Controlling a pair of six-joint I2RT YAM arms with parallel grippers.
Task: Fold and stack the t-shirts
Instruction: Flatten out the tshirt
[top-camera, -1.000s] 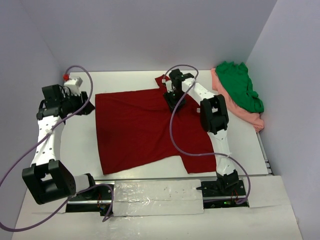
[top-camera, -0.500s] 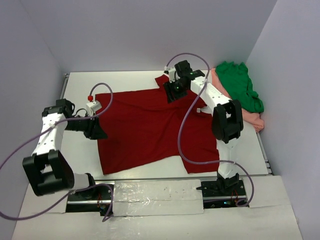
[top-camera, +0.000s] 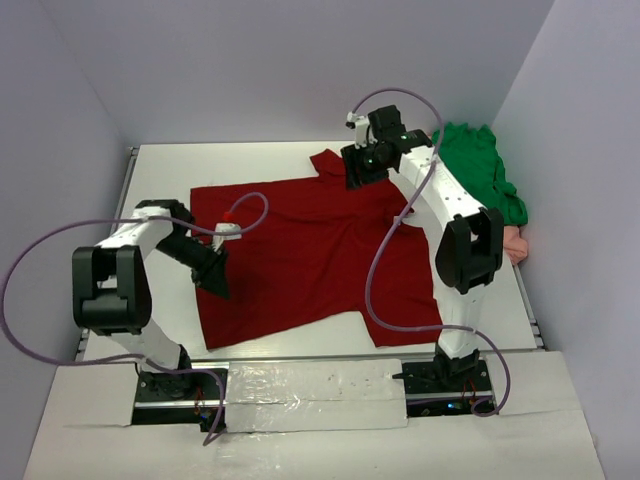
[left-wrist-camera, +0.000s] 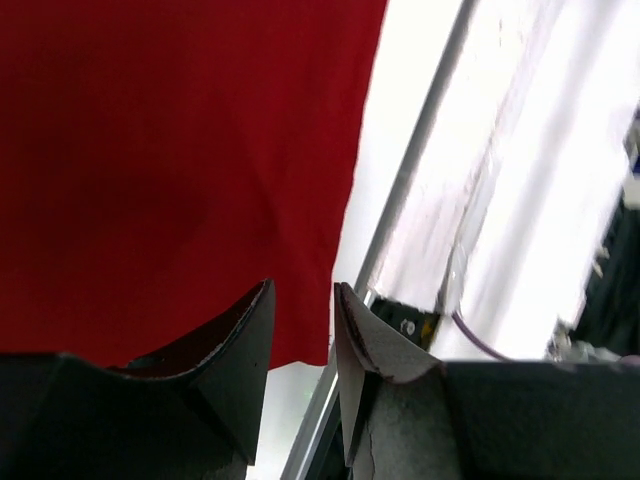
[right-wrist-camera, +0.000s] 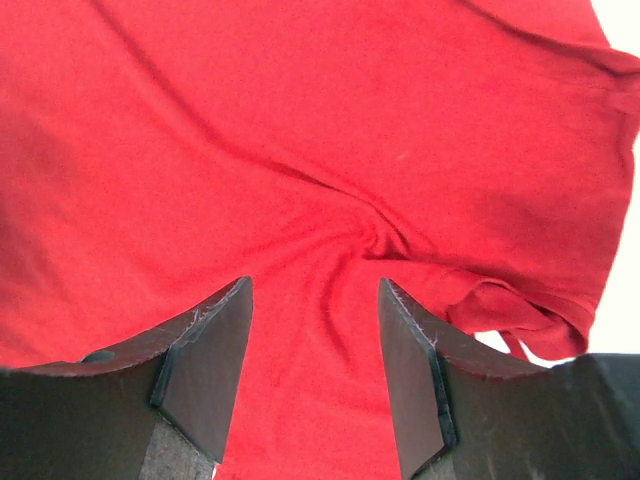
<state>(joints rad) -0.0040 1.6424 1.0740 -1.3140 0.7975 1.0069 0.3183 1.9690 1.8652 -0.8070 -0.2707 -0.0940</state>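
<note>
A dark red t-shirt (top-camera: 300, 250) lies spread flat across the middle of the table. My left gripper (top-camera: 215, 280) hangs low over its near left edge. In the left wrist view the shirt (left-wrist-camera: 180, 150) fills the left half, and its corner shows just past the left gripper (left-wrist-camera: 303, 288), whose jaws stand a narrow gap apart with nothing between them. My right gripper (top-camera: 360, 170) hovers over the shirt's far edge by the collar. It (right-wrist-camera: 313, 282) is wide open above wrinkled red cloth (right-wrist-camera: 300, 130). A green t-shirt (top-camera: 480, 170) lies crumpled on a salmon pink one (top-camera: 512, 243) at the far right.
The white table (top-camera: 250, 160) is boxed in by pale walls on three sides. A metal rail (top-camera: 300, 355) runs along its near edge, also seen in the left wrist view as the rail (left-wrist-camera: 425, 160). Purple cables loop off both arms.
My left arm has swung from the table's far left in to the shirt's near left edge, its jaws narrowing. My right gripper has moved back and right toward the collar and opened wider.
</note>
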